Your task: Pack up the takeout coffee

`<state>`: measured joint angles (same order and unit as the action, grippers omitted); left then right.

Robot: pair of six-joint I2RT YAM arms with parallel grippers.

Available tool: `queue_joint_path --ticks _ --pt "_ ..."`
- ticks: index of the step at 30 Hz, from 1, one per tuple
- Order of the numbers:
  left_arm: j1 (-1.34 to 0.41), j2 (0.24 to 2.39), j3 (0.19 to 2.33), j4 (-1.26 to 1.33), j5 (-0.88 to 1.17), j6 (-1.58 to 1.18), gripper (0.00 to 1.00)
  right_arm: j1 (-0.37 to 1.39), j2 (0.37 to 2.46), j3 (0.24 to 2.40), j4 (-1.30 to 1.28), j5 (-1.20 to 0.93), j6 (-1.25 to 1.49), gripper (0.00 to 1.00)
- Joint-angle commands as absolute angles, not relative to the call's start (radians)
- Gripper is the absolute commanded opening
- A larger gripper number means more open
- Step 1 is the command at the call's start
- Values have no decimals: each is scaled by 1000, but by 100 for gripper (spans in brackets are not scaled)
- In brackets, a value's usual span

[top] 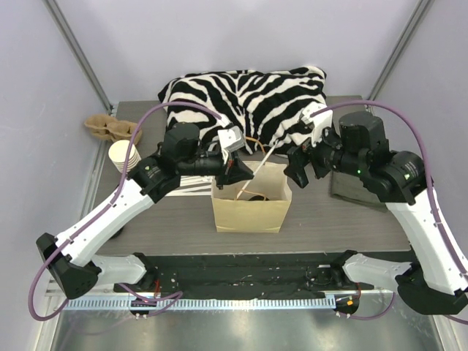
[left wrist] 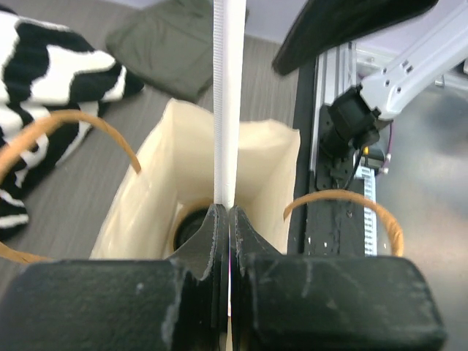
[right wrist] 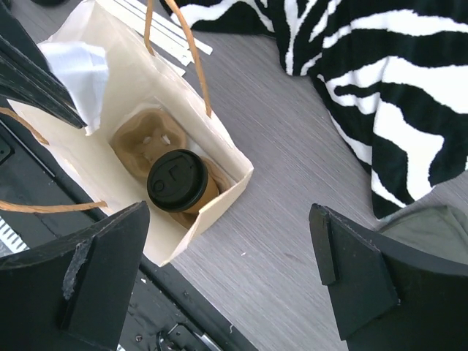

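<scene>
The takeout coffee (right wrist: pixel 178 180), a brown paper cup with a black lid, stands upright inside the open paper bag (right wrist: pixel 219 191), set in a brown cup carrier (right wrist: pixel 142 135). From above, the bag (top: pixel 248 212) is at the table's middle. My left gripper (left wrist: pixel 224 212) hangs over the bag's mouth, shut on a long white wrapped straw (left wrist: pixel 225 102). From above, the straw (top: pixel 265 159) slants up to the right from the left gripper (top: pixel 235 170). My right gripper (right wrist: pixel 229 212) is wide open and holds nothing, just right of the bag (top: pixel 296 172).
A zebra-striped cloth (top: pixel 248 95) lies behind the bag. A stack of lidless paper cups (top: pixel 123 156) and a spare carrier (top: pixel 110 128) sit far left. A grey-green cloth (top: pixel 355 189) lies under the right arm. More wrapped straws (right wrist: pixel 157 25) lie left of the bag.
</scene>
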<state>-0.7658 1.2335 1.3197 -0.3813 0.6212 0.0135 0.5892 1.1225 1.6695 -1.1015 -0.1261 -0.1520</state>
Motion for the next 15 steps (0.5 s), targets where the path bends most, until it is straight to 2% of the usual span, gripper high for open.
queue_joint_path --ticks 1,8,15 --pt "-778 1230 1327 -451 606 74 0 563 1101 1649 -1101 -115 -130 100" --pt "-779 1236 1347 -632 589 172 0 520 1097 1641 -1068 -100 -123 100" --pt "-785 1266 1371 -709 584 206 2 492 1120 1669 -1049 -63 -117 100"
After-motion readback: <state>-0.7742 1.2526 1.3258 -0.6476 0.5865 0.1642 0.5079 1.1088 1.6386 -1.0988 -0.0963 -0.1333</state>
